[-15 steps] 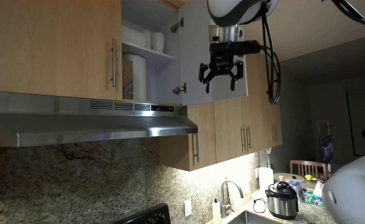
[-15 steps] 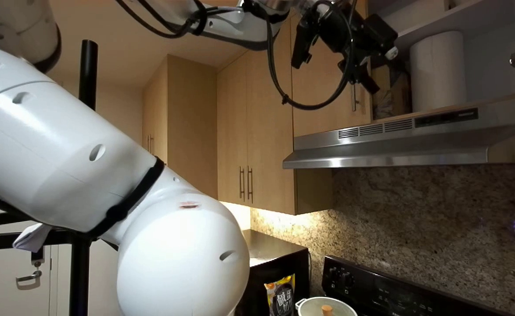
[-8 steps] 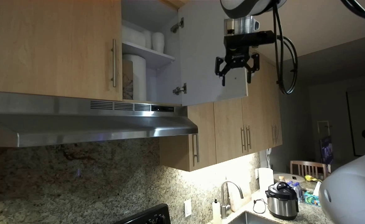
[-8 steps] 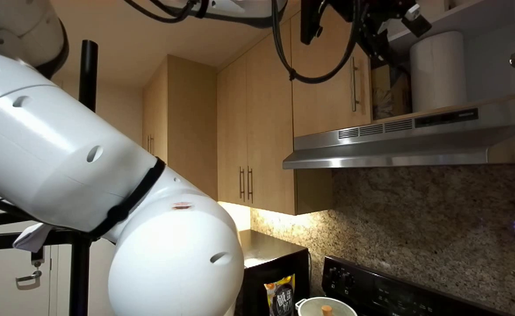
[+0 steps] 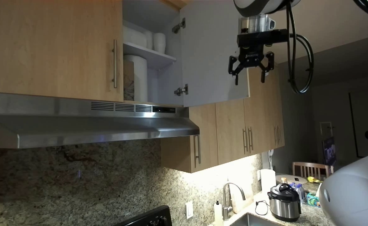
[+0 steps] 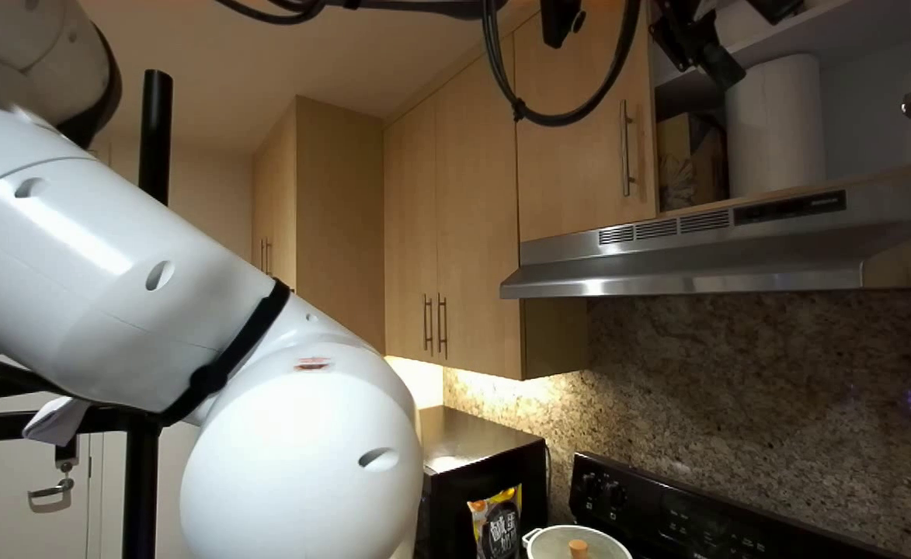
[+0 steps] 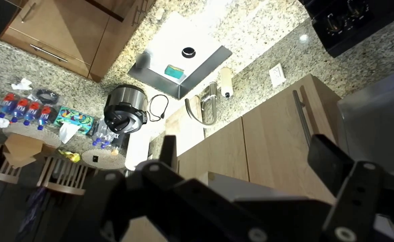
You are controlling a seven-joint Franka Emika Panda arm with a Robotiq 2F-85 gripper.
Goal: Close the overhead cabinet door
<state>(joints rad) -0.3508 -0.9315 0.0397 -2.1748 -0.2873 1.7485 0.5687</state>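
The overhead cabinet door stands wide open, its white inner face and hinges showing in an exterior view. Its wood front and bar handle are hidden. Its lower corner and white inner face also show in the wrist view, low between the fingers. My gripper is open and empty, fingers pointing down. In that exterior view it overlaps the door's free edge; I cannot tell whether it touches. In an exterior view the gripper is partly cut off by the top edge.
The twin door is closed beside the open cabinet, whose shelf holds white items. The steel range hood lies below. Lower-reaching cabinet doors stand behind the open door. A faucet and pressure cooker are farther down.
My gripper has moved right and up in an exterior view, from in front of the door's white face to its free edge. It stays open. The door has not moved.
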